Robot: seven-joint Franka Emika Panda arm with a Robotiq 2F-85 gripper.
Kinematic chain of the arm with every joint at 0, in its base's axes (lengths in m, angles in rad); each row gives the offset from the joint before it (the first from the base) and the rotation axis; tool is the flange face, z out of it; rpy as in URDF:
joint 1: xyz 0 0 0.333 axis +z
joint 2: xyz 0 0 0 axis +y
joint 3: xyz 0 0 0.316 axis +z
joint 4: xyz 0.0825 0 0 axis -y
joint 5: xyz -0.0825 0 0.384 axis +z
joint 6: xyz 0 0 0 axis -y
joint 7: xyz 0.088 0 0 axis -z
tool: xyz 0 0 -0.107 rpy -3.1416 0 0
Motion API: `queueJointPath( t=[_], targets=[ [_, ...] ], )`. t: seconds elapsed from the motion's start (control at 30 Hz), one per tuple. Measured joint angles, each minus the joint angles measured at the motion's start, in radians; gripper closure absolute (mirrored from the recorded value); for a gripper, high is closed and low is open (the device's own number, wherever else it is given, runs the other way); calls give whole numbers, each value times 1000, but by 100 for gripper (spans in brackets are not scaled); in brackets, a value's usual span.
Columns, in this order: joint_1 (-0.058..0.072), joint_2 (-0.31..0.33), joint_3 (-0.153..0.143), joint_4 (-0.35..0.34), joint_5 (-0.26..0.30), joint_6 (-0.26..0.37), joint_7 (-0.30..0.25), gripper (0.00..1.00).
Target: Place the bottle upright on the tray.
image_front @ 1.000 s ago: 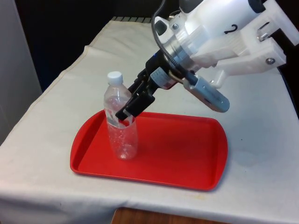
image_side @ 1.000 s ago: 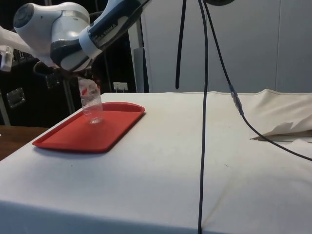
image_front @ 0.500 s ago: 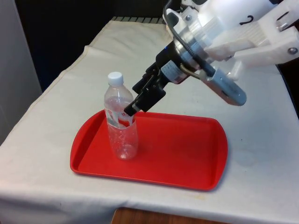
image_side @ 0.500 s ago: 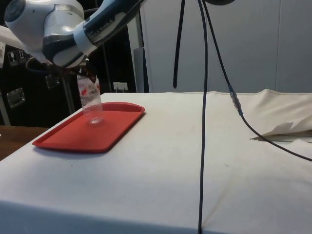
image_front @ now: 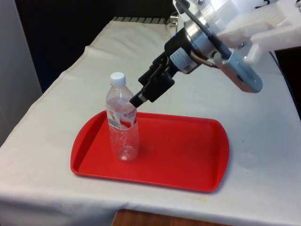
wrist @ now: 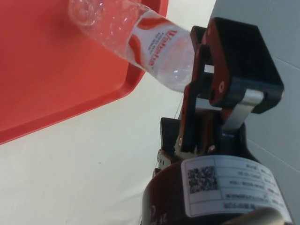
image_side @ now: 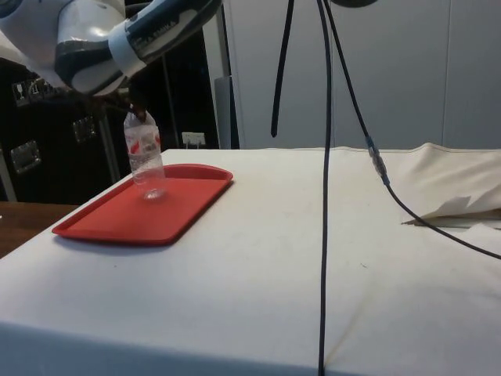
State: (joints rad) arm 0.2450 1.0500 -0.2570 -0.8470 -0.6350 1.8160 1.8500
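A clear plastic bottle [image_front: 123, 129] with a white cap and a red label stands upright on the red tray [image_front: 188, 157], towards the front view's left end. My gripper [image_front: 141, 96] hangs open beside the bottle's shoulder, on the front view's right, with nothing between its fingers. In the side view the bottle [image_side: 145, 160] stands on the tray [image_side: 117, 215] with the gripper [image_side: 135, 108] dark at cap height. In the wrist view the bottle [wrist: 140, 33] and the tray [wrist: 47, 84] lie just beyond the fingers [wrist: 197, 79].
White cloth [image_front: 263, 141] covers the table around the tray. Two black cables [image_side: 325, 196] hang in the side view's foreground, and a fold of cloth [image_side: 462, 207] lies at its right.
The gripper has let go of the bottle and drawn back up and towards the front view's right. The bottle still stands upright on the tray.
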Motion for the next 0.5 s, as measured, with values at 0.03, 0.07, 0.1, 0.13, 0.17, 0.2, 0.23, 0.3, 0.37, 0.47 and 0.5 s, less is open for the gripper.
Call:
queueJointPath(
  t=[0.03, 0.07, 0.1, 0.13, 0.17, 0.2, 0.23, 0.3, 0.37, 0.47, 0.5],
  targets=[
    [0, 0, 0, 4, -1, -4, -1, 0],
    [0, -1, 0, 9, -1, -8, -1, 0],
    [0, -1, 0, 9, -1, -8, -1, 0],
    [0, -1, 0, 14, -1, -11, -2, 0],
    [0, -1, 0, 18, -2, -15, -4, 0],
    [0, -2, 0, 24, -2, -20, -6, 0],
    [0, -2, 0, 30, -2, -26, -8, 0],
    [0, -3, 0, 46, -2, -39, -14, 0],
    [-1, -4, 0, 52, -2, -44, -16, 0],
    [-1, -5, 0, 62, -2, -51, -20, 0],
    [-2, -7, 0, 70, -2, -55, -21, 0]
  ],
)
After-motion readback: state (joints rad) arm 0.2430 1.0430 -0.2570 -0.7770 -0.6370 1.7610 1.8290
